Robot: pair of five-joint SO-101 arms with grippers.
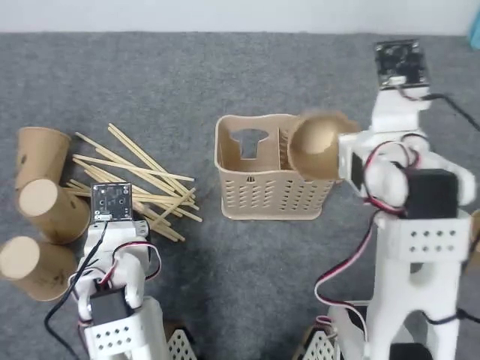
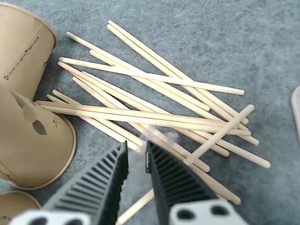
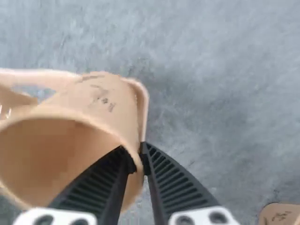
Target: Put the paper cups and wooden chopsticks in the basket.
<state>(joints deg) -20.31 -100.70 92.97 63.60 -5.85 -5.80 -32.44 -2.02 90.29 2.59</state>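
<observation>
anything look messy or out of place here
The wooden chopsticks lie in a crisscrossed heap on the mat, with three paper cups tipped on their sides beside them. Nothing looks damaged. The right gripper pinches a fourth cup by its rim, tilted sideways at one end of the basket.

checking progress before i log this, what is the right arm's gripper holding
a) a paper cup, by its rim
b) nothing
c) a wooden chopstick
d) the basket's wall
A: in the right wrist view the right gripper is pinched on the rim of a paper cup, and the high view shows that cup held up at the basket.
</observation>
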